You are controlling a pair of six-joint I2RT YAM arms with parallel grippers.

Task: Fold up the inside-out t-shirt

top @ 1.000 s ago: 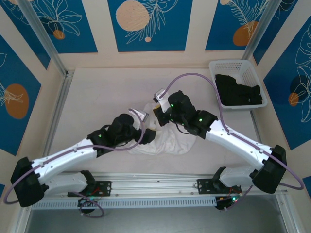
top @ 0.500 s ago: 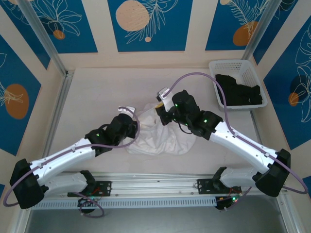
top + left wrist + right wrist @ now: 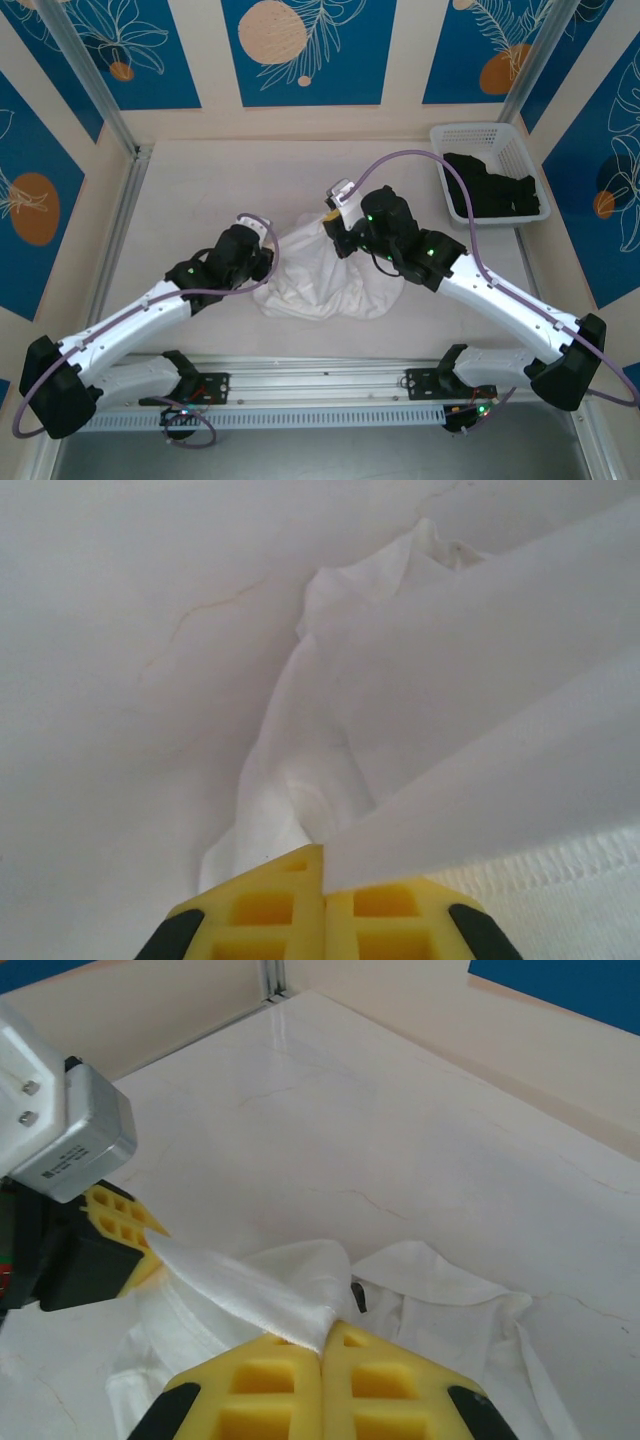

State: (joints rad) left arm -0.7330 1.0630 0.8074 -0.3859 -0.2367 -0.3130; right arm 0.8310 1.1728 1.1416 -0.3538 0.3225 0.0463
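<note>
The inside-out t-shirt (image 3: 325, 280) is a white wrinkled heap at the middle of the table, with one edge lifted and stretched between both grippers. My left gripper (image 3: 270, 252) sits at the heap's left side. In the left wrist view its yellow fingers (image 3: 260, 910) are shut on a fold of the t-shirt (image 3: 400, 710). My right gripper (image 3: 335, 232) is at the heap's far edge. In the right wrist view it (image 3: 323, 1345) is shut on the taut hem of the t-shirt (image 3: 440, 1305), which runs to the left gripper (image 3: 125, 1228).
A white basket (image 3: 475, 130) with a black garment (image 3: 495, 190) stands at the back right. An aluminium rail (image 3: 120, 230) lines the left side, and a walled backdrop closes the far edge. Bare tabletop (image 3: 210, 180) lies left of and behind the shirt.
My left gripper has closed on the shirt's edge and drawn back to the left. My right gripper has lifted slightly up and right, so the cloth now stretches between them.
</note>
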